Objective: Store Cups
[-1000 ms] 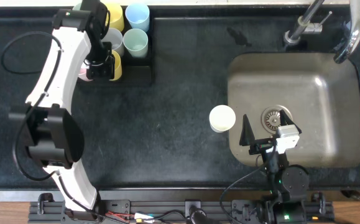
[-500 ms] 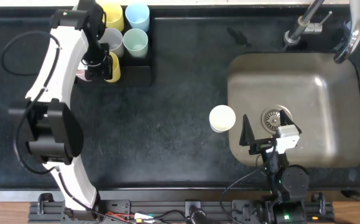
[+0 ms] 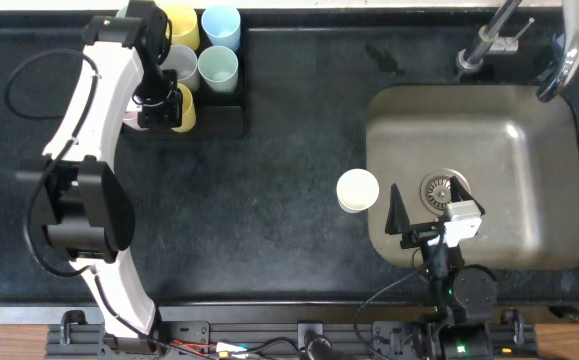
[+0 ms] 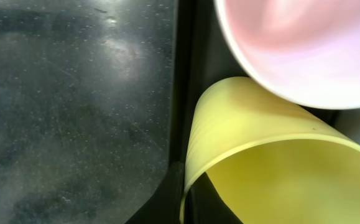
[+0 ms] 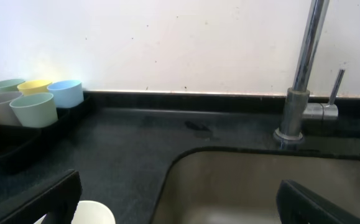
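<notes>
**Two cups close up by a tray wall**

A round yellow plastic cup [image 4: 242,124] is very close. We can see its open mouth and one smooth side. A pink plastic cup [image 4: 304,43] is just beside it, and the two seem to touch. Both cups are next to the wall of a black tray [image 4: 186,62]. On the other side of that wall lies the dark speckled tabletop [image 4: 74,93], shiny in spots.

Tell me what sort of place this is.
Most likely a kitchen counter: a stainless steel sink with a chrome tap is set into a dark speckled stone worktop, and a black tray holds pastel plastic cups.
</notes>
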